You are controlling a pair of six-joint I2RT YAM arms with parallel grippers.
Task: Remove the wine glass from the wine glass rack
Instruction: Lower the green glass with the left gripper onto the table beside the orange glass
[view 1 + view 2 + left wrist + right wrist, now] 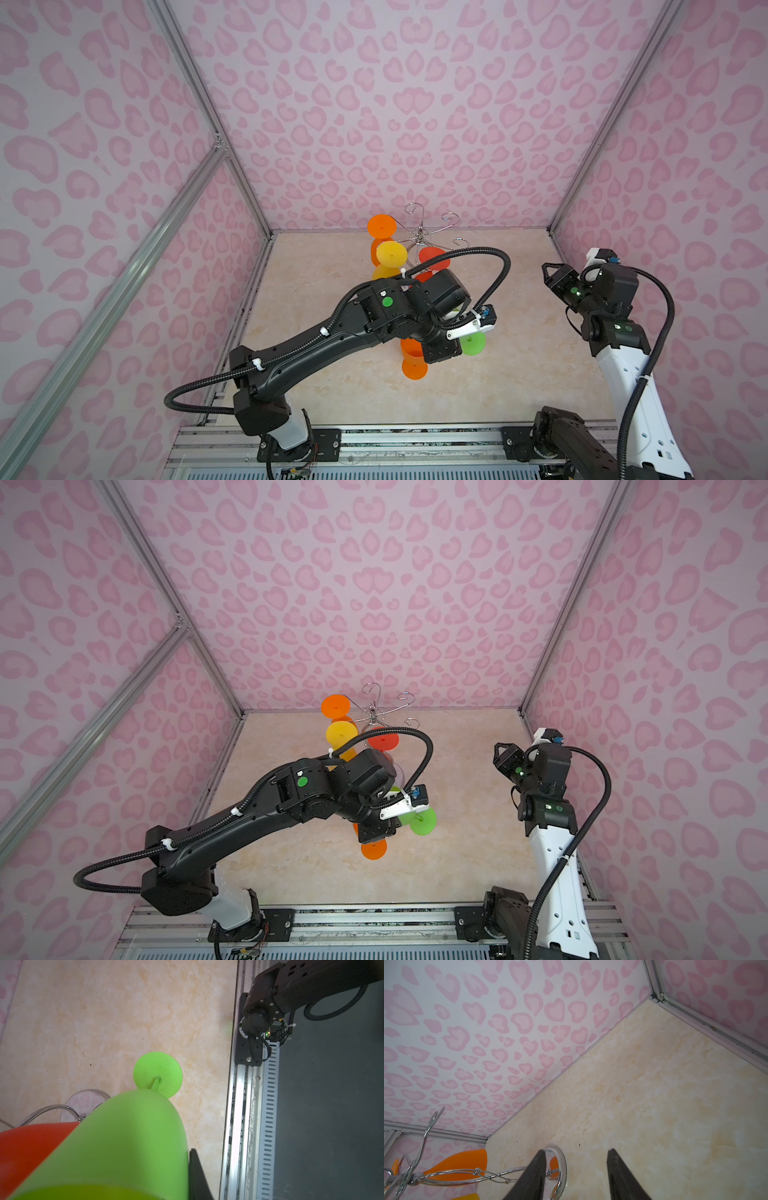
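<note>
L gripper [441, 351] clenched on bowl of green plastic wine glass [128, 1142]. Glass is off chrome wire rack [422, 232], at its 5 o'clock, tilted prob. to clear hooks. R gripper [577, 1150] released, empty, standing clear.

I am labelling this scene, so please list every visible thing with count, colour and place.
rack: one, chrome, back middle of table
orange glass: one, hangs on rack, left side
yellow glass: one, hangs on rack, left front
red glass: one, hangs on rack, front
green glass: one, off the rack, in left jaws
second orange glass: one, on table by left jaws
table: one, beige marble pattern
walls: three, pink heart print
left arm: one, black, jaws shut on green glass
right arm: one, black and white, jaws open, empty
</note>
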